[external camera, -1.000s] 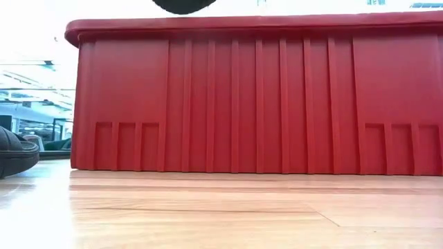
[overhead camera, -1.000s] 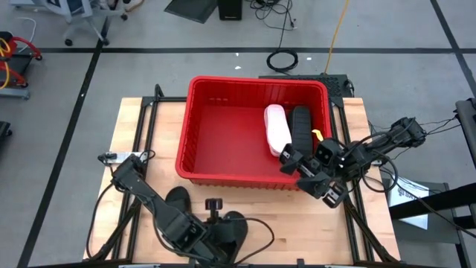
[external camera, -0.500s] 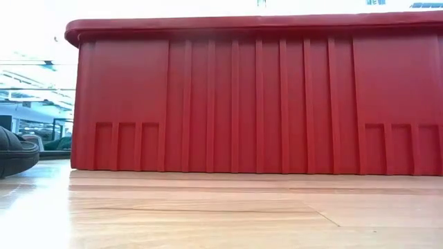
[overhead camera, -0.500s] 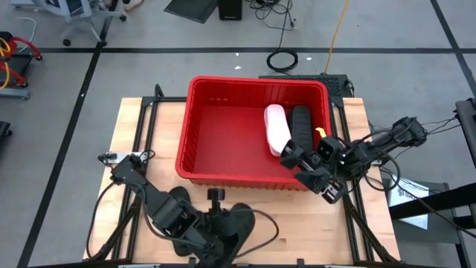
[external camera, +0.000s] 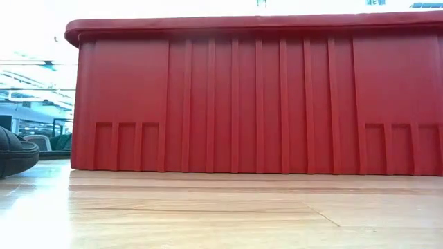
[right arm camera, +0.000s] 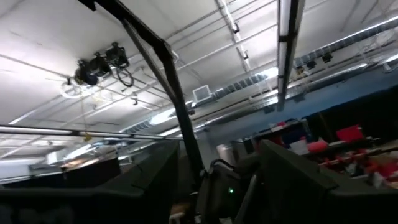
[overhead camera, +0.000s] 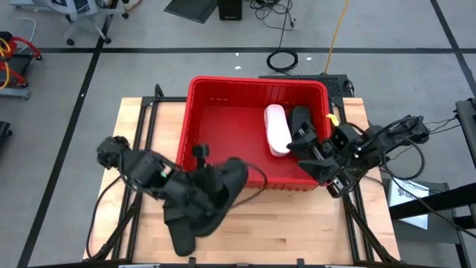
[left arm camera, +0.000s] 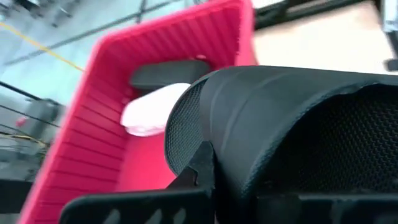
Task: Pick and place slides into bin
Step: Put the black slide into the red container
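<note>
I am lifting a matte black broad-strap slide (overhead camera: 223,186) off the table, my left gripper (overhead camera: 199,158) clamped on it, now nearing the large red plastic bin's (overhead camera: 195,119) near wall; my right gripper (overhead camera: 309,145) is waiting part open, right.

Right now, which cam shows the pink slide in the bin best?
High view: the pink slide lies in full outline inside the bin, beside a black slide. Left wrist view shows it partly, behind the held slide. Low and right wrist views miss it.
</note>
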